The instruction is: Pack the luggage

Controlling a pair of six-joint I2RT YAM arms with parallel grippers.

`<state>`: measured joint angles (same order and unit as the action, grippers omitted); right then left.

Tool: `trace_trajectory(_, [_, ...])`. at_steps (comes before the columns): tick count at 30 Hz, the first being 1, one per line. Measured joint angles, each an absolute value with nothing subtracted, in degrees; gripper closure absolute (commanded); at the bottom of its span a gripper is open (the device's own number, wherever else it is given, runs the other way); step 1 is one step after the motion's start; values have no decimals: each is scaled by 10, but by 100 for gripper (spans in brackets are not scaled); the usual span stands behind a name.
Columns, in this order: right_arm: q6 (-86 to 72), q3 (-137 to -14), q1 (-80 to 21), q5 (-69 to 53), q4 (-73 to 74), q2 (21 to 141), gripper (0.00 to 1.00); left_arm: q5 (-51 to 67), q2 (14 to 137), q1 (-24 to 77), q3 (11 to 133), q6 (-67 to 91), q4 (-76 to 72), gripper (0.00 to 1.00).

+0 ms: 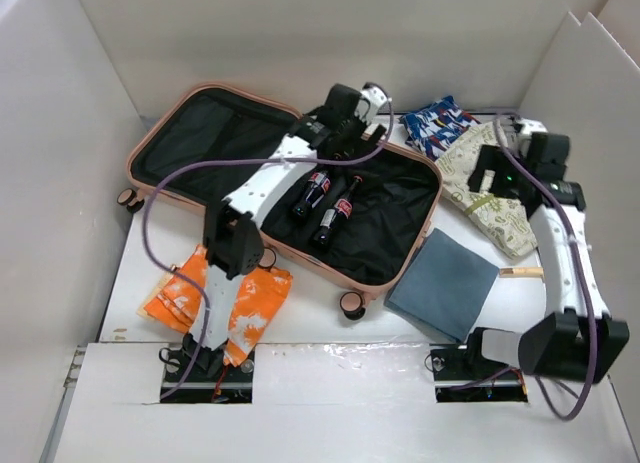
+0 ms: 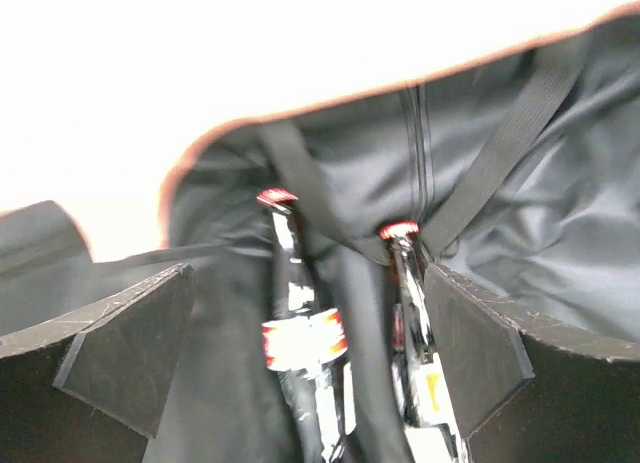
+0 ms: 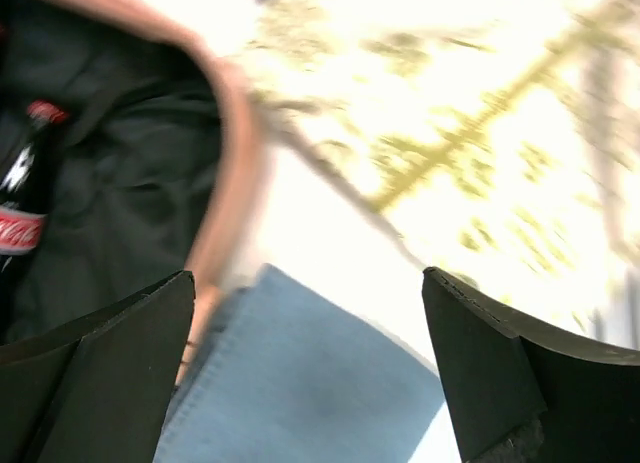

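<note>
— Where do we have the suitcase (image 1: pixel 400 233)?
— It lies open, left of centre. Two bottles (image 1: pixel 326 203) lie in its right half, and our left gripper (image 2: pixel 303 338) is spread wide over them.
— Anything only the wrist shows us?
— Black straps (image 2: pixel 520 113) by the bottle necks.
— And to the right?
— A blue cloth (image 1: pixel 443 283) lies beside the rim. Our right gripper (image 3: pixel 305 368) gapes above it.

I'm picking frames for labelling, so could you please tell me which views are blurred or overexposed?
Top external: sharp, evenly lit, the salmon-pink hard-shell suitcase clear. Left wrist: white surround above the suitcase rim blown out, red-capped dark glass bottles slightly smeared. Right wrist: worst, motion-blurred throughout, the cream patterned fabric bag washed out, the folded blue-grey cloth soft.
</note>
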<state>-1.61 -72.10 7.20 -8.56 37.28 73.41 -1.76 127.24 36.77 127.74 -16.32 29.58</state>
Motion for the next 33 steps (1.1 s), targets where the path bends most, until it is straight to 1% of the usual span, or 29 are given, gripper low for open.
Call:
trace_trajectory(3, [-35, -670, 142, -81, 374, 670, 1, -20, 1193, 366, 1277, -163, 296, 5])
trace_trajectory(6, [-83, -593, 226, -67, 373, 610, 1, -20, 1117, 358, 1274, -162, 302, 5])
trace_trajectory(8, [-126, -547, 275, -39, 375, 590, 1, -24, 1068, 344, 1256, -162, 305, 3])
trace_trajectory(10, [-173, -507, 300, -9, 373, 581, 1, -32, 1028, 329, 1222, -162, 309, 3])
trace_trajectory(12, [-224, -471, 304, 23, 366, 577, 1, -40, 1003, 314, 1187, -161, 317, 3])
trace_trajectory(15, [-283, -437, 304, 72, 361, 583, 8, -51, 989, 307, 1134, -161, 330, 2])
trace_trajectory(16, [-298, -431, 305, 88, 357, 590, 13, -52, 988, 308, 1115, -160, 334, 2])
trace_trajectory(17, [-310, -426, 308, 101, 352, 599, 15, -54, 987, 310, 1099, -160, 338, 1])
trace_trajectory(19, [-333, -419, 312, 120, 338, 625, 15, -59, 985, 311, 1065, -160, 346, 1])
trace_trajectory(22, [-359, -411, 319, 136, 316, 676, 18, -69, 973, 314, 1024, -160, 352, 1])
trace_trajectory(24, [-368, -402, 320, 144, 305, 703, 23, -74, 965, 314, 1017, -159, 355, 1])
trace_trajectory(27, [-377, -390, 326, 151, 295, 727, 23, -77, 951, 309, 1017, -155, 354, 1])
trace_trajectory(30, [-379, -383, 335, 157, 277, 742, 38, -77, 934, 297, 1017, -152, 354, 1])
trace_trajectory(33, [-380, -382, 341, 159, 260, 765, 39, -78, 924, 287, 1017, -149, 354, 1])
